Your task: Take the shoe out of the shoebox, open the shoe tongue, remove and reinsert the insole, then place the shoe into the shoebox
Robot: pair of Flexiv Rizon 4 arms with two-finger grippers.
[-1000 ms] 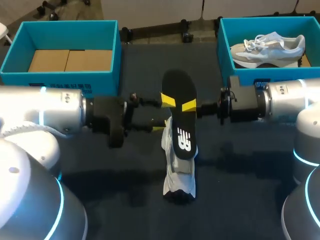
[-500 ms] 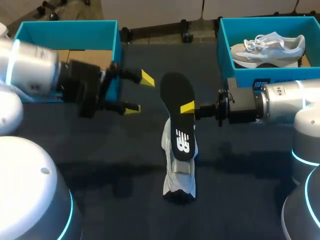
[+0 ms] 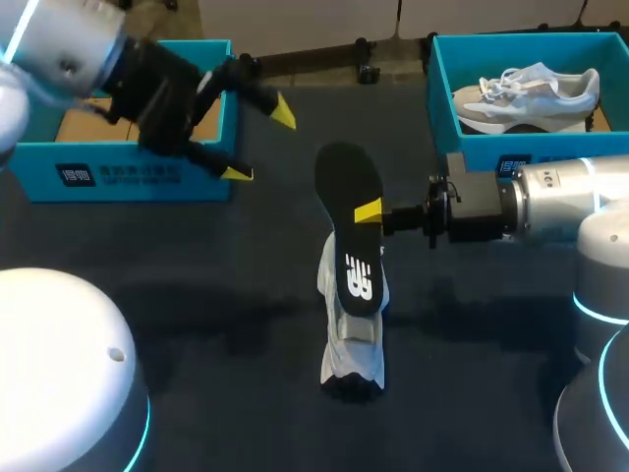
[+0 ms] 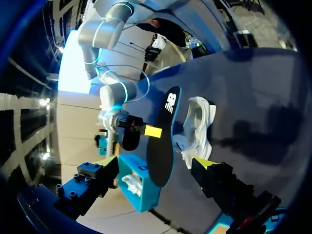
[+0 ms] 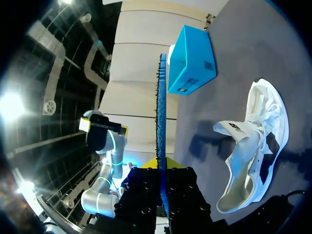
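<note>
In the head view the black insole point(image 3: 349, 231) hangs in the air over the table's middle, with my right gripper point(image 3: 370, 211) shut on its right edge. Under it the white shoe point(image 3: 352, 339) lies on the dark table. My left gripper point(image 3: 259, 144) is open and empty, raised in front of the left blue shoebox point(image 3: 128, 167), well left of the insole. In the right wrist view the insole point(image 5: 161, 112) runs edge-on out from between my gripper's fingers point(image 5: 162, 168), and the shoe point(image 5: 253, 141) lies beside it. The left wrist view has the insole point(image 4: 163, 141) and shoe point(image 4: 197, 126) ahead of its open gripper point(image 4: 156, 163).
The left shoebox shows only its cardboard floor point(image 3: 138, 118). The right blue shoebox point(image 3: 447, 98) at the back right holds a second white shoe point(image 3: 526, 90). Dark table point(image 3: 236, 295) spreads around the shoe.
My left gripper has drawn away from the insole, going up, left and back toward the left shoebox. The right gripper keeps the insole in nearly the same place.
</note>
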